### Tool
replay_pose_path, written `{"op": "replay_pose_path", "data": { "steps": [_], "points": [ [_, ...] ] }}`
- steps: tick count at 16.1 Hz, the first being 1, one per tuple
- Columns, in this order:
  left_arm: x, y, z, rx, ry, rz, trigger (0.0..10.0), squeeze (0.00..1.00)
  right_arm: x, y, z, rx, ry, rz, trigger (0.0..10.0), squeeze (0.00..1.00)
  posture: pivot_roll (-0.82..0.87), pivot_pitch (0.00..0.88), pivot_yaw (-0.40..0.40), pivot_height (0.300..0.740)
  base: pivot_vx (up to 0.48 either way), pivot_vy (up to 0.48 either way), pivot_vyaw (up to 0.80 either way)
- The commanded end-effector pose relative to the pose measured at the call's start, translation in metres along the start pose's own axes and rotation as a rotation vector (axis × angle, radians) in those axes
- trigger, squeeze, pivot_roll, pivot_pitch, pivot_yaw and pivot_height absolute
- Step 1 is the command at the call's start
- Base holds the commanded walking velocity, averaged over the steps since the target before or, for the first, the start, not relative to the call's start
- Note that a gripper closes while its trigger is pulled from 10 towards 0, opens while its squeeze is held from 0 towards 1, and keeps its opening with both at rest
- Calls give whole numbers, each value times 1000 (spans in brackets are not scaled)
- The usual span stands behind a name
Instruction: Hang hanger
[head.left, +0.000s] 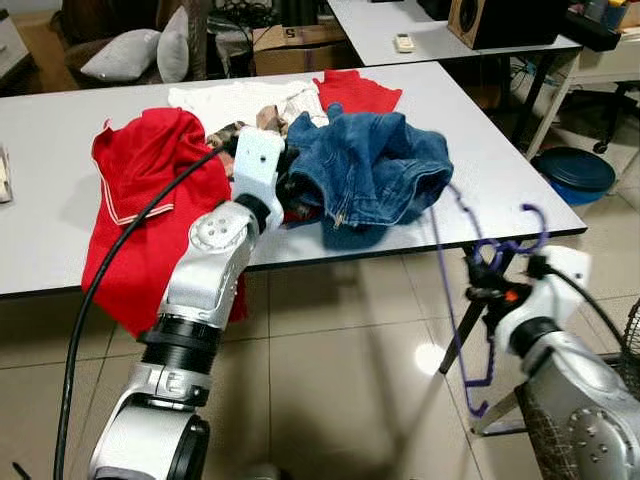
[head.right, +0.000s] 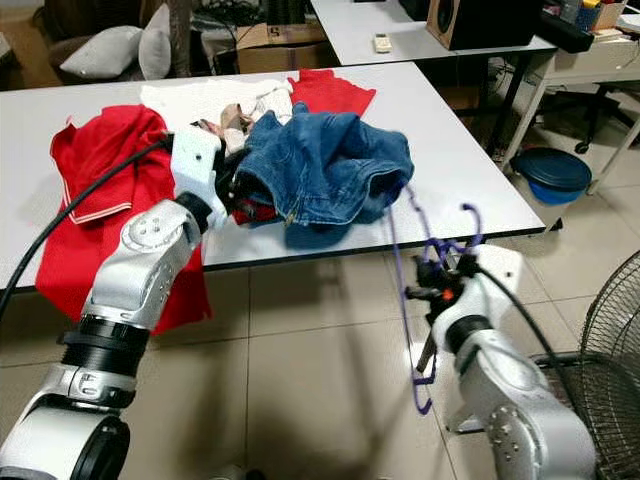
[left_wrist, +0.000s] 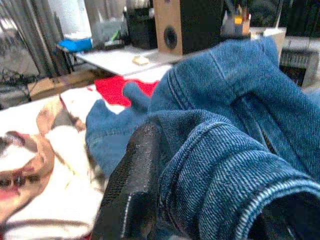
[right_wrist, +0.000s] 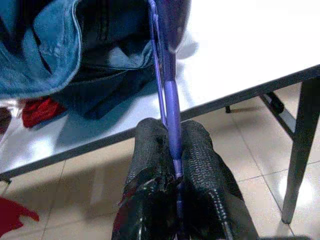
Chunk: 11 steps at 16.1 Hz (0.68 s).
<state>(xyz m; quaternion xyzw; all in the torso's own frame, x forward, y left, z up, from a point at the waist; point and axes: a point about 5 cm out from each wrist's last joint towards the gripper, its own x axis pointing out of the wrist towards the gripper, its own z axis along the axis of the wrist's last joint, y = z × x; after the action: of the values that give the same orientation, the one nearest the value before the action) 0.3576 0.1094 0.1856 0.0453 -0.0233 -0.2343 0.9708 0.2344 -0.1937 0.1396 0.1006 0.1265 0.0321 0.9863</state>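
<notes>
The right gripper is pinching the purple hanger beside the table edge; the left gripper is clamping the jeans' waistband.

You face a white table on a glossy beige tile floor | second white table behind it carries a speaker | grey cushions far left | fan at your right

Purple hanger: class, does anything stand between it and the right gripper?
Nothing does. The right gripper is already shut on the purple hanger, beside the table edge. The hanger's upper end reaches the blue jeans.
</notes>
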Motion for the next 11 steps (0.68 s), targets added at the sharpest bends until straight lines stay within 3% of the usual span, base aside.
{"op": "replay_pose_path", "data": {
  "steps": [1, 3, 5, 6, 7, 8, 9, 10, 11],
  "points": [
    [-2, -3, 0, 66, 1, -68, 0, 0, -1, -4, 3, -12, -22, -16, 10000, 0, -77, 0, 108, 740, 0, 0, 0],
    [-3, -4, -5, 136, 31, -91, 0, 0, -2, -2, 4, -9, -29, -9, 10000, 0, -79, 0, 111, 740, 0, 0, 0],
    [0, 2, -4, 109, 27, -47, 0, 0, -2, 1, 6, 50, -51, 18, 10000, 0, -81, 0, 110, 740, 0, 0, 0],
    [3, 5, 5, 18, -13, -21, 0, 0, -3, 0, 13, 140, -111, 20, 10000, 0, -79, 0, 107, 740, 0, 0, 0],
    [5, 6, 9, -21, -34, -13, 0, 0, -3, -2, 16, 196, -146, 10, 10000, 0, -80, 0, 107, 740, 0, 0, 0],
    [10, 8, 21, -83, -86, 4, 0, 0, -3, -14, 23, 335, -231, -61, 10000, 0, -80, 0, 104, 740, 0, 0, 0],
    [17, 8, 38, -192, -146, 11, 0, 0, -3, -27, 10, 339, -165, -125, 10000, 0, -74, 0, 106, 740, 0, 0, 0],
    [20, 8, 44, -230, -162, 12, 0, 0, -3, -29, 4, 298, -113, -133, 10000, 0, -73, 0, 107, 740, 0, 0, 0],
    [28, 1, 50, -208, -134, -32, 0, 0, -7, -17, -10, 0, 25, -15, 10000, 0, -76, 0, 118, 740, 0, 0, 0]
  ]
}}
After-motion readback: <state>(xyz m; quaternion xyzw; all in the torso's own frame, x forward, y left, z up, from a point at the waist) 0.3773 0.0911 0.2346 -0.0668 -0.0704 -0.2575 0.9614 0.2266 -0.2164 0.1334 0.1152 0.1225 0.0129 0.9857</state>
